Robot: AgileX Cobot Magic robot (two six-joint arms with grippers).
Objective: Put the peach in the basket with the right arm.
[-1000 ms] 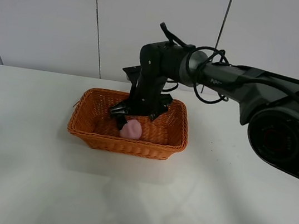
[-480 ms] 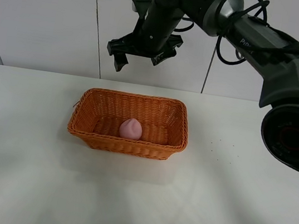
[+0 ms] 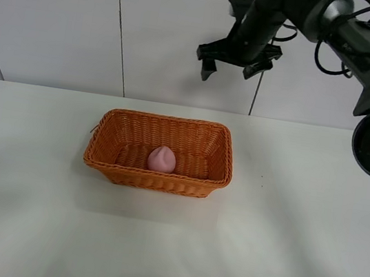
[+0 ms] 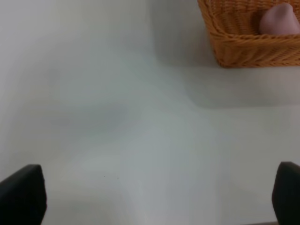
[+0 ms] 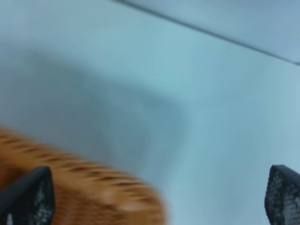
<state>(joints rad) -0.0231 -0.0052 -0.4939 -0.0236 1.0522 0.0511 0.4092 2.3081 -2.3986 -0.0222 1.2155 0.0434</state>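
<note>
As the peach (image 3: 162,158) sits inside the basket (image 3: 164,181), mid-frame, tip up, toward its lower wall: right claw (image 3: 228,70), fingers apart, empty, high in the upper right of centre; peach lies below and left of it, well apart.

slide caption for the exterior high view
Peach lies inside the basket; the open right gripper hangs high, clear of both.

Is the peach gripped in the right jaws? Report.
No, the peach lies loose in the basket while the jaws of the right arm hang open, high above.
</note>
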